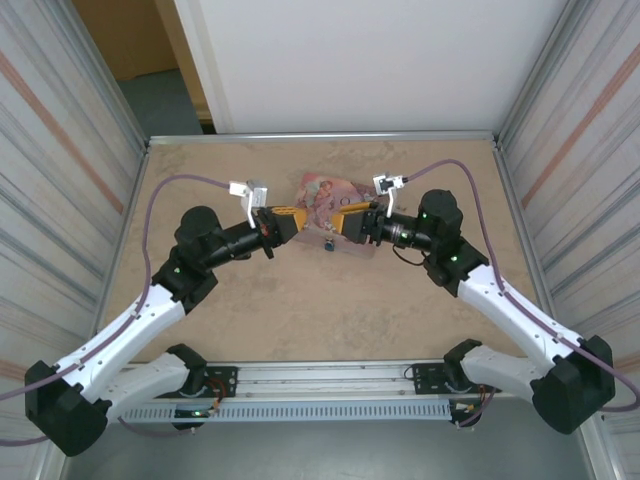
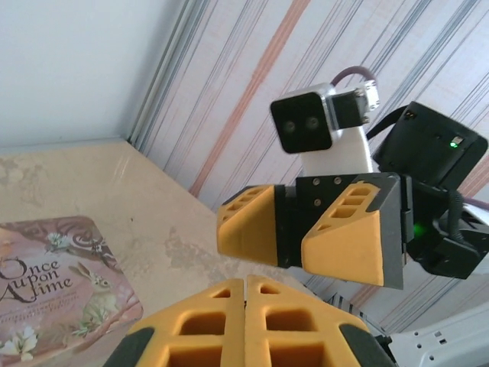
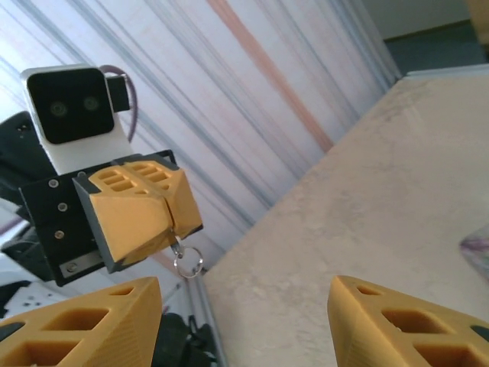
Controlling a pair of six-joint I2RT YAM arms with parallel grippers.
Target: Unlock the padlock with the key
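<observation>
The tiny blue-teal padlock (image 1: pixel 328 243) lies on the front part of the pink tin (image 1: pixel 330 196), below the gap between the two grippers. My left gripper (image 1: pixel 288 222) is shut on the key (image 3: pixel 176 243). Most of the key is hidden between the yellow fingers, and its silver ring (image 3: pixel 188 262) hangs free below them. In the left wrist view the left gripper (image 2: pixel 245 284) has its fingers pressed flat together. My right gripper (image 1: pixel 342 222) faces it at the same height and stands open (image 3: pixel 244 306) with nothing between its fingers.
The pink tin (image 2: pixel 53 287) with rabbit artwork lies flat at the back middle of the table. Striped side walls (image 1: pixel 60 140) and a metal rim enclose the table. The arm bases and a rail (image 1: pixel 320 385) run along the near edge.
</observation>
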